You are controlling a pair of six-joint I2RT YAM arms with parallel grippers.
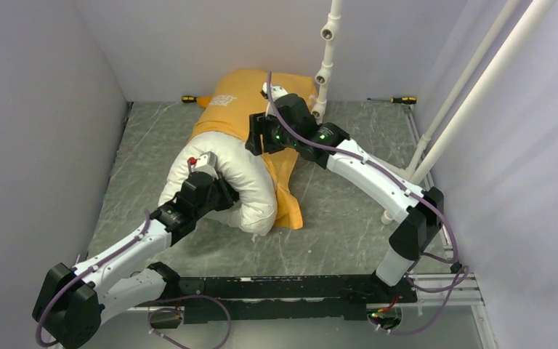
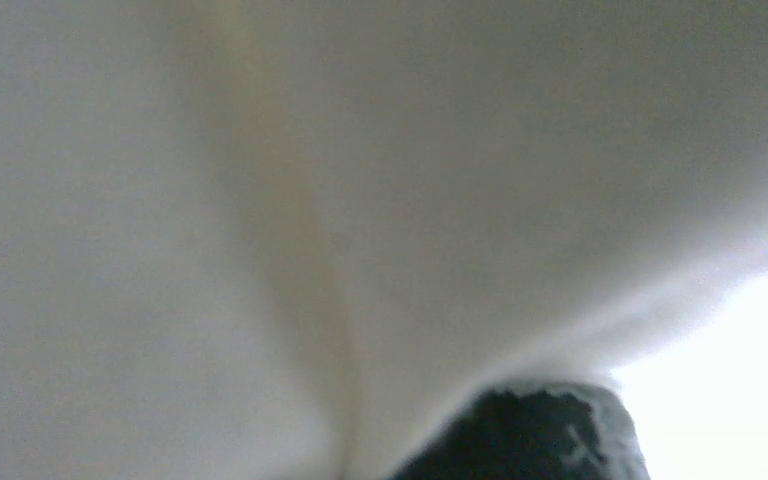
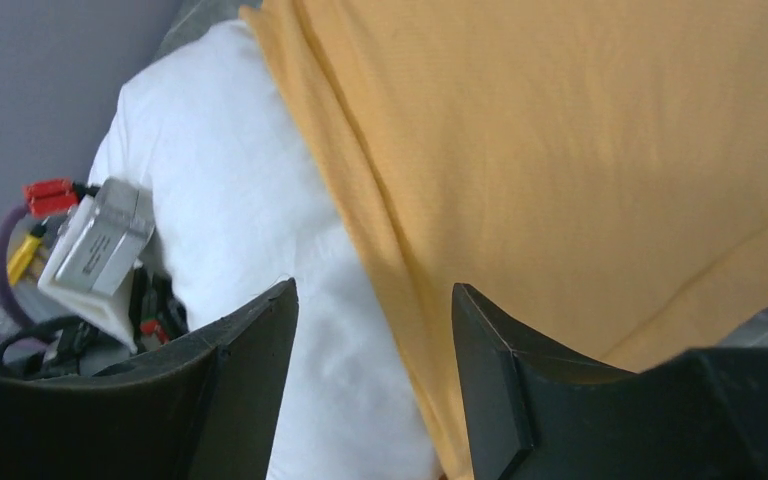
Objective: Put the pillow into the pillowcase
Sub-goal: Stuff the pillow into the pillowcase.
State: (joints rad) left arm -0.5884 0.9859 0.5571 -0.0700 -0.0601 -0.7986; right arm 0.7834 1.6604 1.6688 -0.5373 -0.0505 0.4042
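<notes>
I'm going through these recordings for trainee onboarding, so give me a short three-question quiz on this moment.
1. True or false: the pillow is fully inside the pillowcase.
2. Multiple choice: what sits between the open fingers of the right gripper?
A. nothing at all
B. the pillowcase's edge lying over the pillow
C. a loose cable
3. Fill in: two yellow-handled ___ lie at the far edge of the table.

Key:
1. False. The near end is still bare white.
2. B
3. screwdrivers
</notes>
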